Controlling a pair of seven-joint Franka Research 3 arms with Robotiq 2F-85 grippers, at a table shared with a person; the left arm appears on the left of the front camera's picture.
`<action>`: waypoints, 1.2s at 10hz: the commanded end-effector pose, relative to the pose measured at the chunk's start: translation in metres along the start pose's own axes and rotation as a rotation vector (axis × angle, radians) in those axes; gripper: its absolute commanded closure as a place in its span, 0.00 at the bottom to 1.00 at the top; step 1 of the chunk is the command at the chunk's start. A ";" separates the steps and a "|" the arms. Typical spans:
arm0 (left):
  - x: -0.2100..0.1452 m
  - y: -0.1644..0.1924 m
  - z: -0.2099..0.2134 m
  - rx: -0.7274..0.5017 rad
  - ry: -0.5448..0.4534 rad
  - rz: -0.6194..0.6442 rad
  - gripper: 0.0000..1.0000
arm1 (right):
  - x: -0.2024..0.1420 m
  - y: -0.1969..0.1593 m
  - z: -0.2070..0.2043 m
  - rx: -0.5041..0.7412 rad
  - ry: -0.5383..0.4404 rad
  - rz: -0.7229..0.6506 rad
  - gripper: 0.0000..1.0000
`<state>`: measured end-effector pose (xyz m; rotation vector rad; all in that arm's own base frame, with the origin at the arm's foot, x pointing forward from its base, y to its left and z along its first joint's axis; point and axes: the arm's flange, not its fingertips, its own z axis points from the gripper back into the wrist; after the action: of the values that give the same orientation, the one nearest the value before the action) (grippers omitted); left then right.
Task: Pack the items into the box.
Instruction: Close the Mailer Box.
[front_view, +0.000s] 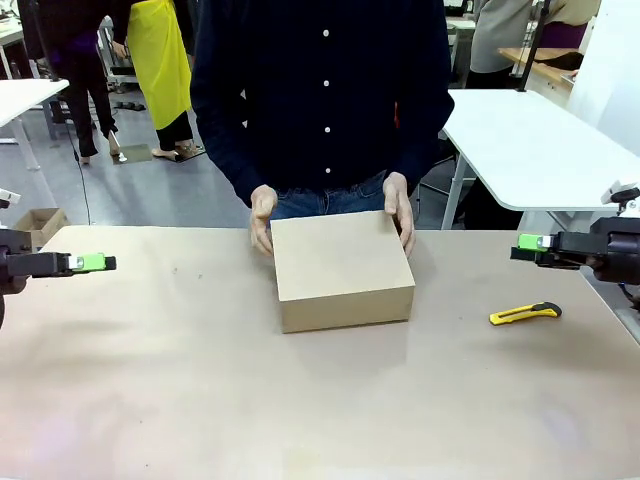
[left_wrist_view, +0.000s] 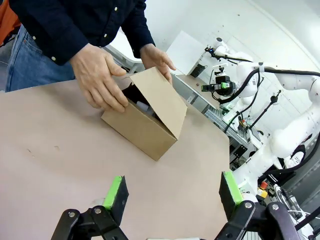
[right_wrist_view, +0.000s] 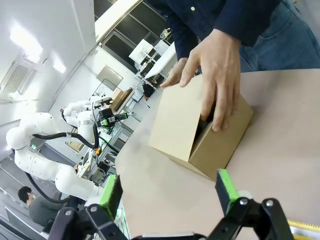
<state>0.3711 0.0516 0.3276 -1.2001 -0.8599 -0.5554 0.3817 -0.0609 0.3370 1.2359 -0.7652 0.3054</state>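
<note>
Front view shows the box (front_view: 342, 270) in the middle of the desk (front_view: 200, 380), a shallow rectangular shape of plain brown cardboard with sharp corners and a matte, smooth lid. The person's hands hold it at the far corners: one hand (front_view: 262, 218) at the picture's left, the other hand (front_view: 399, 208) at the picture's right. In the wrist views the hinged flap lid (left_wrist_view: 159, 100) is lifted at an angle, and something dark with a pale part lies inside; what it is, I cannot tell.

The desk surface is a flat, light brown sheet with few small marks. A yellow utility knife (front_view: 525, 313), slim with a black tip, lies to the right of the box, apart from it.

The left claw (front_view: 97, 263) hangs released near the left edge of the desk, its green pads (left_wrist_view: 116, 193) standing wide apart with nothing between them. The right claw (front_view: 530, 243) is also released and empty, above the right edge, beyond the knife. Wide bare room lies between each claw and the box, and all the near part of the desk is free.
</note>
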 end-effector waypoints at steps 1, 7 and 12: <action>0.001 -0.001 0.001 0.006 -0.004 -0.020 0.04 | 0.002 0.003 0.000 0.005 0.006 0.010 0.00; 0.001 -0.001 0.001 0.006 -0.004 -0.020 0.04 | 0.002 0.003 0.000 0.005 0.006 0.010 0.00; 0.001 -0.001 0.001 0.006 -0.004 -0.020 0.04 | 0.002 0.003 0.000 0.005 0.006 0.010 0.00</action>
<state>0.3711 0.0516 0.3276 -1.2001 -0.8599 -0.5554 0.3817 -0.0609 0.3370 1.2359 -0.7652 0.3054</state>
